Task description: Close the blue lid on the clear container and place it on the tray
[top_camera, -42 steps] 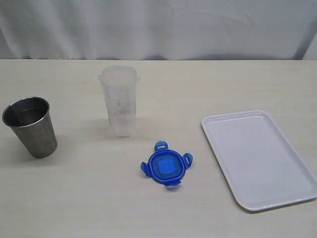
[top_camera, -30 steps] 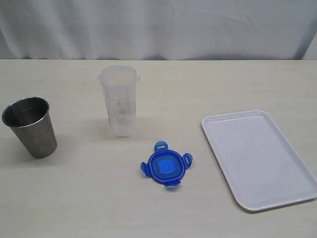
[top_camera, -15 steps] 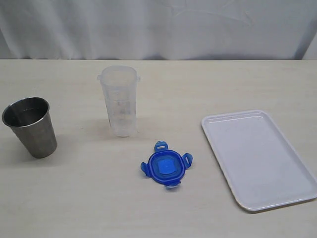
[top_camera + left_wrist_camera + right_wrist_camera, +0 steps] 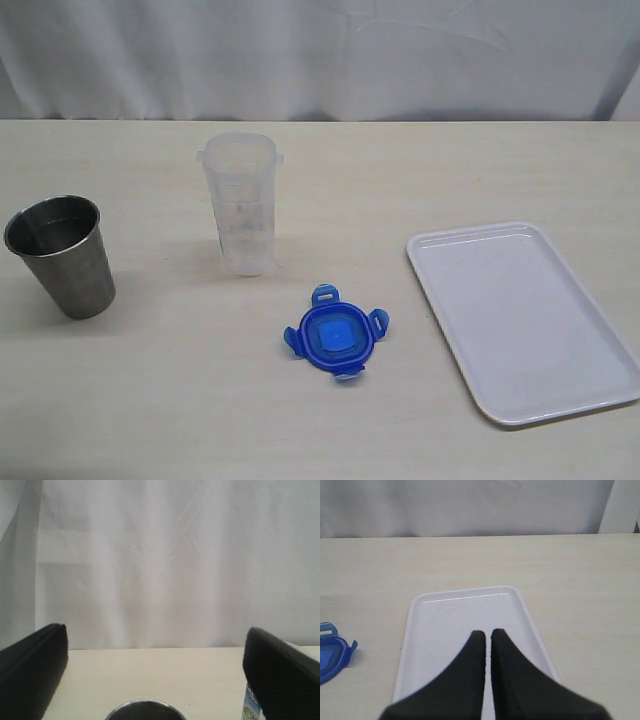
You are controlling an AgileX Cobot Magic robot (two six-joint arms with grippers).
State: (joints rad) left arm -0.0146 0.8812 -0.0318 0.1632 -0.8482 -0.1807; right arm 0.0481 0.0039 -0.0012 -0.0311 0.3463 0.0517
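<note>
The clear container [image 4: 240, 205] stands upright and uncovered at the middle left of the table. The blue lid [image 4: 335, 338] lies flat in front of it, slightly to the right, apart from it. The white tray [image 4: 525, 320] lies at the right. Neither gripper shows in the exterior view. My left gripper [image 4: 155, 632] is open, fingers wide apart, nothing between them; a strip of something printed and coloured peeks past one finger. My right gripper [image 4: 486, 632] is shut on nothing, above the tray [image 4: 445, 625], with the lid's edge [image 4: 330, 655] off to the side.
A steel cup [image 4: 62, 255] stands at the far left of the table; its rim [image 4: 145, 711] shows just below the left gripper's open fingers. A white curtain [image 4: 320, 60] hangs behind the table's far edge.
</note>
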